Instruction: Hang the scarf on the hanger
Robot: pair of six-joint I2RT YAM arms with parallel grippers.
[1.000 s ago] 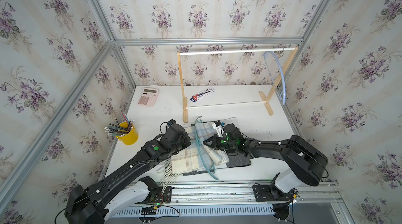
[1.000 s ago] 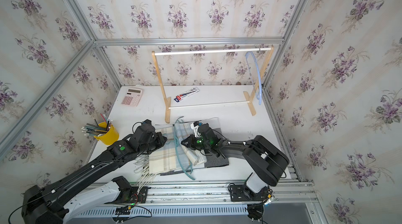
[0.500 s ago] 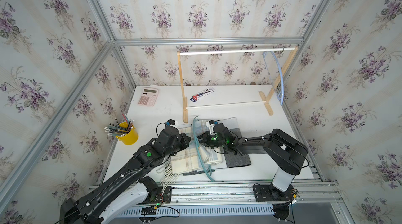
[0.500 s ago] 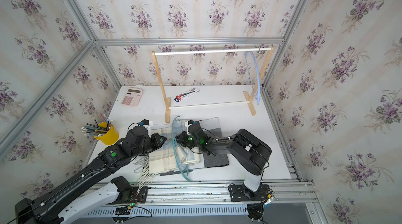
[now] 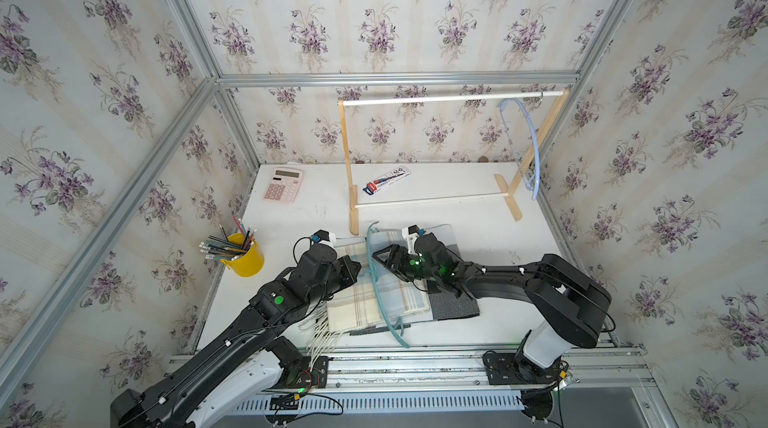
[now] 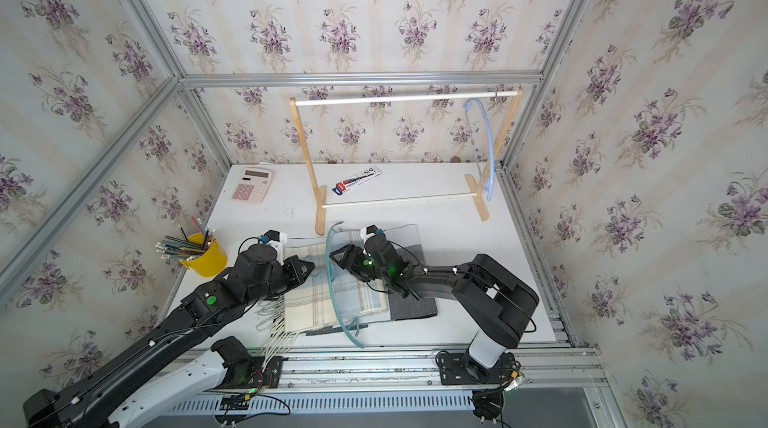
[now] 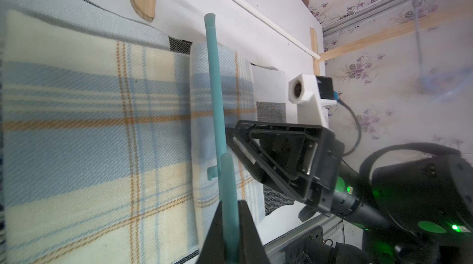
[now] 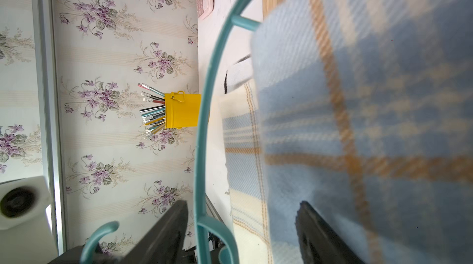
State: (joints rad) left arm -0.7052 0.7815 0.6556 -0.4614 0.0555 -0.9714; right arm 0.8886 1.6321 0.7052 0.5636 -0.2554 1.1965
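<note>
The plaid cream, blue and orange scarf (image 5: 353, 305) (image 6: 307, 305) lies folded at the table's front middle. A teal hanger (image 5: 384, 314) (image 6: 331, 280) stands on edge across it. My left gripper (image 5: 357, 272) (image 6: 311, 270) (image 7: 230, 203) is shut on the hanger (image 7: 215, 83) near its hook. My right gripper (image 5: 384, 257) (image 6: 338, 255) (image 8: 243, 202) is open just right of the hanger, and the hanger's rim (image 8: 204, 109) runs just left of its fingertips. A blurred fold of scarf (image 8: 358, 96) rises close to that gripper. Whether the scarf passes through the hanger I cannot tell.
A wooden rack with a white rod (image 5: 449, 98) stands at the back, and a pale blue hanger (image 5: 534, 143) hangs at its right end. A pink calculator (image 5: 282, 185), a pen packet (image 5: 386, 179) and a yellow pencil cup (image 5: 245, 257) are on the left half. A grey mat (image 5: 453, 305) lies under the scarf.
My right gripper has gone from shut to open after shifting a little left toward the hanger. The left gripper keeps its hold on the hanger.
</note>
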